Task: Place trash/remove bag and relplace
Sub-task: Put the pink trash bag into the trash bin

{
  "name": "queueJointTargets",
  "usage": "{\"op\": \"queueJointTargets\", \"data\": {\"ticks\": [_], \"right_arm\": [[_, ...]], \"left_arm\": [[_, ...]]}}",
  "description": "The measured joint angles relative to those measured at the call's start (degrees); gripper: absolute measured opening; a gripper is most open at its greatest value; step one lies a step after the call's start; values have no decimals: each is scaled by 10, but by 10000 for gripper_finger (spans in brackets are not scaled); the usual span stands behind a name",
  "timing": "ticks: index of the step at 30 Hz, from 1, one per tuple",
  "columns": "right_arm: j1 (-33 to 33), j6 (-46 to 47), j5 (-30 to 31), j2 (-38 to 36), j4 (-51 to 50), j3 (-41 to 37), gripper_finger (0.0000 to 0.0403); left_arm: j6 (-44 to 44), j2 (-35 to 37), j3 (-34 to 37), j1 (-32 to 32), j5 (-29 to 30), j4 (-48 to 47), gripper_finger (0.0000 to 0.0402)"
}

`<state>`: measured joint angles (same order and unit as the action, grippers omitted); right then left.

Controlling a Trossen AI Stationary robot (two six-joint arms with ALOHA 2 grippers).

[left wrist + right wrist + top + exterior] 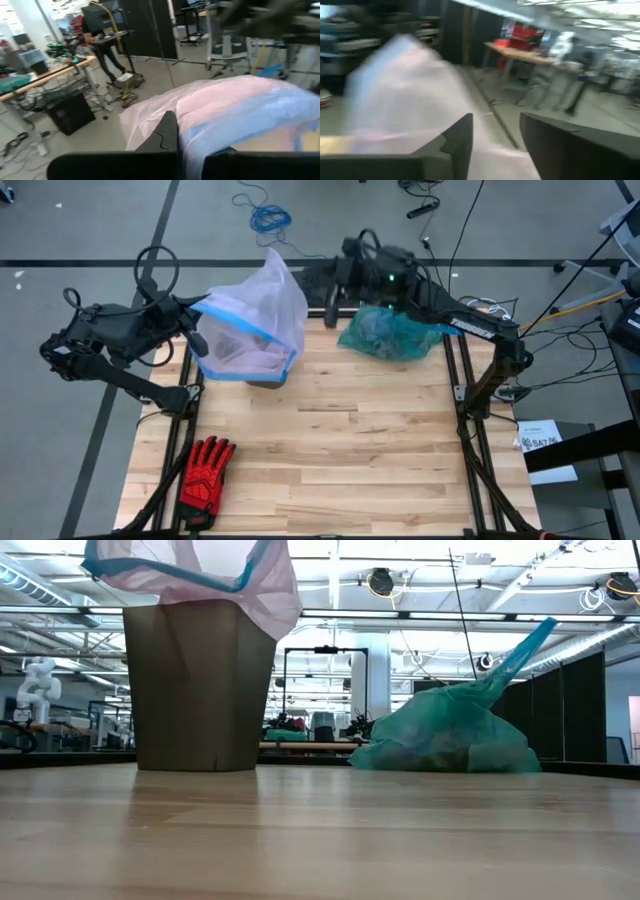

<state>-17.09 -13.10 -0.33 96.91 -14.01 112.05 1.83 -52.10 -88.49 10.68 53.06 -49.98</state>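
Note:
The teal-green bag (390, 332) rests on its bottom at the table's far right, bunched, its neck (525, 645) sticking up. The trash does not show loose anywhere. A pale lilac bag (262, 310) with a blue rim drapes over a brown bin (200, 685) at the far left centre. Its film rises in a peak. My left gripper (197, 330) is shut at that bag's left rim. My right gripper (342, 280) hovers open beyond the table's far edge, just right of the lilac peak, its fingers (460, 140) apart, level and pointing toward the bag. My left gripper pinches the lilac bag's blue rim (187, 137) on the bag's left side, coming level from the table's left. Film lies over one finger and hides it, so the layers cannot be counted. The bag stays draped on the bin, its rim (215, 312) drawn out toward the gripper.
A red-and-black glove (205, 470) lies near the table's near left corner. Cables (268, 218) lie on the floor past the far edge. A person (107, 45) stands at a desk in the room beyond.

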Motion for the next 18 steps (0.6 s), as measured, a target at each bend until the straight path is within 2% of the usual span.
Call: {"op": "queueJointTargets", "data": {"ticks": [2, 6, 7, 12, 18], "right_arm": [[-27, 9, 1, 17, 35, 1, 118], [-79, 53, -6, 80, 86, 1, 23], [-91, 69, -17, 100, 91, 0, 12], [-115, 170, -103, 193, 101, -1, 2], [-51, 182, -184, 244, 107, -1, 0]], "left_arm": [[0, 0, 0, 0, -12, 2, 0], [0, -5, 0, 11, -20, 3, 0], [0, -7, 0, 14, -20, 4, 0], [0, -12, 0, 30, -20, 5, 0], [0, -12, 0, 41, -20, 1, 0]]}}
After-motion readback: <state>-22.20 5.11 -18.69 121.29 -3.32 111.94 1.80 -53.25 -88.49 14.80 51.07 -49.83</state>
